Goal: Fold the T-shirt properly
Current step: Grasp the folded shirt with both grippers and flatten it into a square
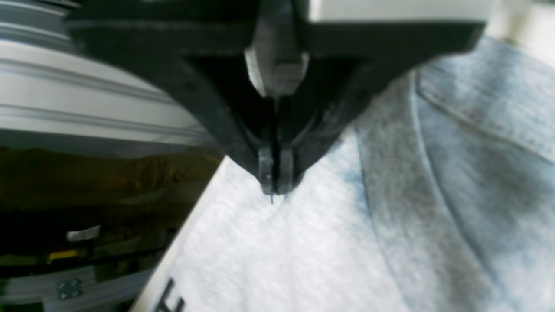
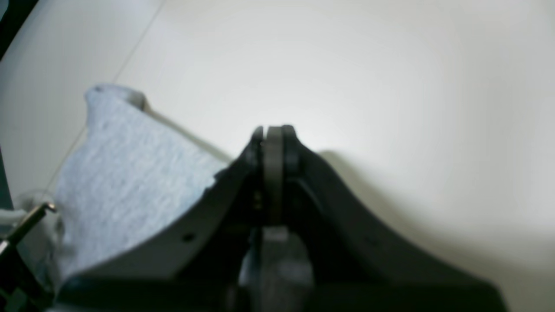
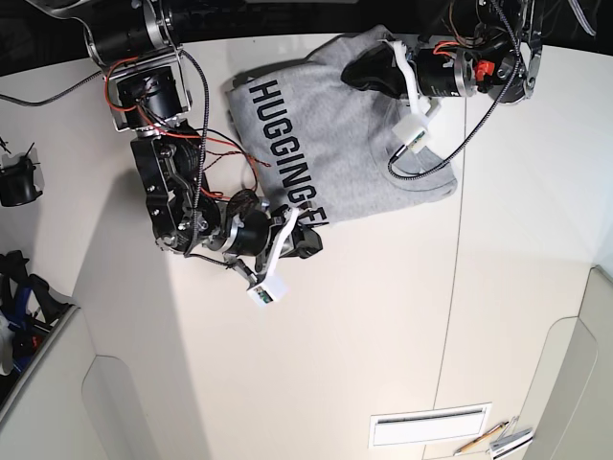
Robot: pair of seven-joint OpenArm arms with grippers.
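The bench (image 3: 345,316) is a smooth off-white top with a thin seam running from its far edge to its near edge right of centre, and rounded cut-outs at its near corners. Beyond the far edge the room is dark. A white vent-like slot (image 3: 429,425) sits near the near edge, with what seem to be pens (image 3: 498,439) just beside it, too small to be sure. In the left wrist view a pale metal rail (image 1: 86,104) and dim clutter lie beyond the bench edge.

The T-shirt (image 3: 335,134) lies at the far edge of the bench, about mid-width, light heather grey with its printed side up. Black block capitals read "HUGGING", followed by an "F" and more letters hidden under the right arm. A stitched hem shows in the left wrist view.

The left hand (image 1: 274,186) has its jaws pressed together, tips at the grey cloth near the shirt's far end; blur hides whether any fabric is pinched. The right hand (image 2: 273,134) is also clenched, at the shirt's near edge where the print ends; in its own view the tips show nothing between them, with the fabric just beside.
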